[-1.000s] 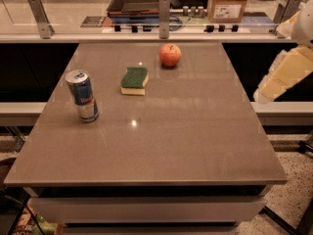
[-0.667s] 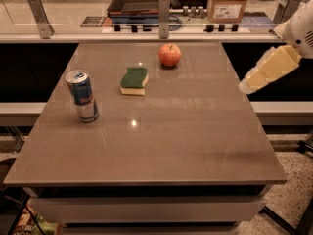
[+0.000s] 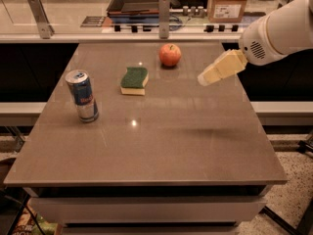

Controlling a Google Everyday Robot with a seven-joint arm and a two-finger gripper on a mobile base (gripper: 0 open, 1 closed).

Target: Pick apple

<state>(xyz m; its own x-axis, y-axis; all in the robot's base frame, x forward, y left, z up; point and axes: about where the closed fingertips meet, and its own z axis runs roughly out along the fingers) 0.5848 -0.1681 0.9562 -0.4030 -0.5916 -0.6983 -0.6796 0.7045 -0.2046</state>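
The apple (image 3: 169, 55) is small, round and red-orange. It sits on the brown table (image 3: 161, 141) near the far edge, just right of the middle. My gripper (image 3: 204, 79) comes in from the right on a white arm. Its cream-coloured end hangs above the table, to the right of the apple and a little nearer to me. It does not touch the apple.
A green sponge on a yellow base (image 3: 134, 80) lies left of the apple. A blue and silver can (image 3: 82, 95) stands upright at the left. A counter with a box (image 3: 228, 3) and a dark tray (image 3: 134, 1) runs behind the table.
My arm has swung in from the right edge toward the left. The gripper now hangs over the table, closer to the apple. Apple, sponge and can have not moved.
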